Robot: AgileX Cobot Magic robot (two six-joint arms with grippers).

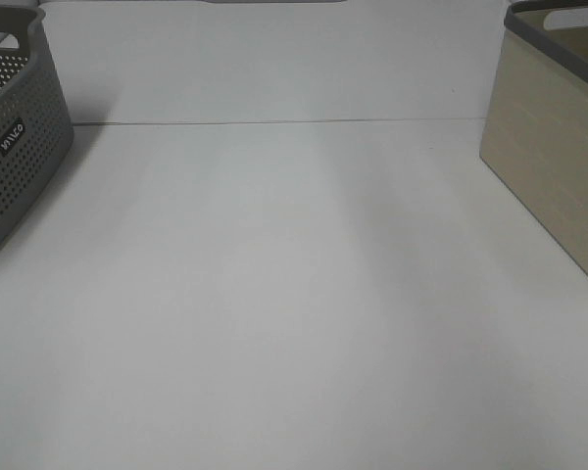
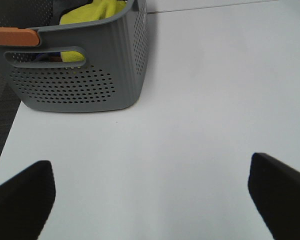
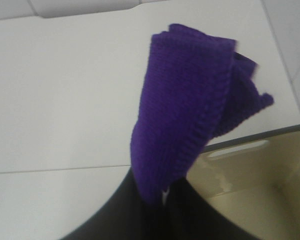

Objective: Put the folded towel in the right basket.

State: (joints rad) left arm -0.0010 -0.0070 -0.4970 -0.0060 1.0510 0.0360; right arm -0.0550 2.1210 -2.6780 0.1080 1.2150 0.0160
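At the left edge of the high view stands a dark grey perforated plastic basket (image 1: 24,166) with a small white-lettered label on its side. It rests on the white tabletop (image 1: 294,294), which runs across to the far side.

In the left wrist view the same basket (image 2: 90,65) sits near a table corner. A crumpled yellow-green cloth (image 2: 97,11) lies inside it, showing above the rim and through the handle slot. A flat orange-brown bar (image 2: 12,36) lies along the rim beside the handle. The left gripper (image 2: 152,192) hangs over bare table near the basket. Its two black fingers (image 2: 25,200) are spread wide with nothing between them.

On the right of the high view stands a beige solid-walled plastic basket (image 1: 549,166) with a dark grey rim and a cut-out handle.

In the right wrist view the right gripper (image 3: 157,200) is clamped on the folded purple knitted towel (image 3: 190,100), its black fingers pinching one end. The rest of the towel stands out beyond the fingertips, its folded layers fanning slightly apart at the free end. The beige basket's open interior (image 3: 250,195) shows just beside the gripper. The towel is held clear of the table and is not yet inside the basket.
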